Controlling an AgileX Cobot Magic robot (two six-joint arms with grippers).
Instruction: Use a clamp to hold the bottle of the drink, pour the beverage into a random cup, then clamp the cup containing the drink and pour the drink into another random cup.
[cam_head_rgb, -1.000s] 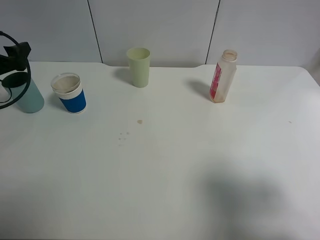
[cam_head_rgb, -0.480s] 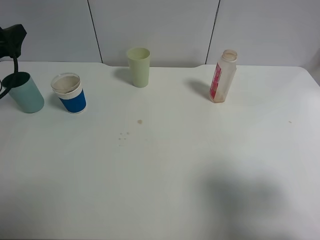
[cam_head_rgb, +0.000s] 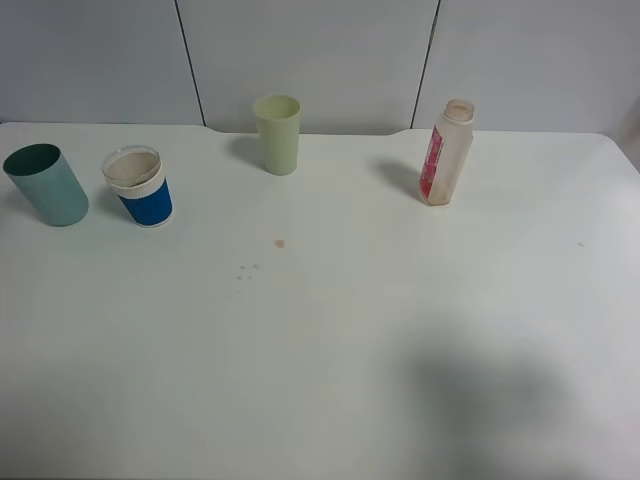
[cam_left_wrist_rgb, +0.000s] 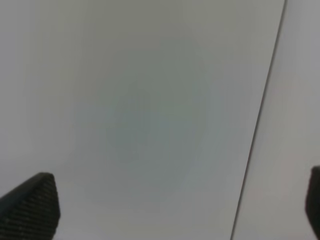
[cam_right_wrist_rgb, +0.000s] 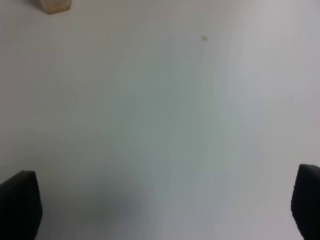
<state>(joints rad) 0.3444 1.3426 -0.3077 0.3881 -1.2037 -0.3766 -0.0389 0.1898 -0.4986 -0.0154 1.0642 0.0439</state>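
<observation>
The plain teal-green cup (cam_head_rgb: 45, 186) stands free at the table's far left, with the blue-banded white cup (cam_head_rgb: 140, 187) just to its right. At the back right the bottle (cam_head_rgb: 446, 152) stands upright and uncapped, with a reddish-brown tint near its base; its bottom corner (cam_right_wrist_rgb: 55, 5) also shows in the right wrist view. I cannot make out any beverage inside the cups. Neither gripper shows in the high view. My left gripper (cam_left_wrist_rgb: 172, 202) is open and faces a wall panel. My right gripper (cam_right_wrist_rgb: 164, 202) is open above bare table.
A taller pale yellow-green cup (cam_head_rgb: 278, 133) stands at the back centre. A few small brownish drops (cam_head_rgb: 280, 243) mark the white table (cam_head_rgb: 400, 330) near its middle. Grey wall panels run behind the table.
My left gripper was around the teal-green cup at the far left, opened, rose and left the high view. The cup stays standing where it was.
</observation>
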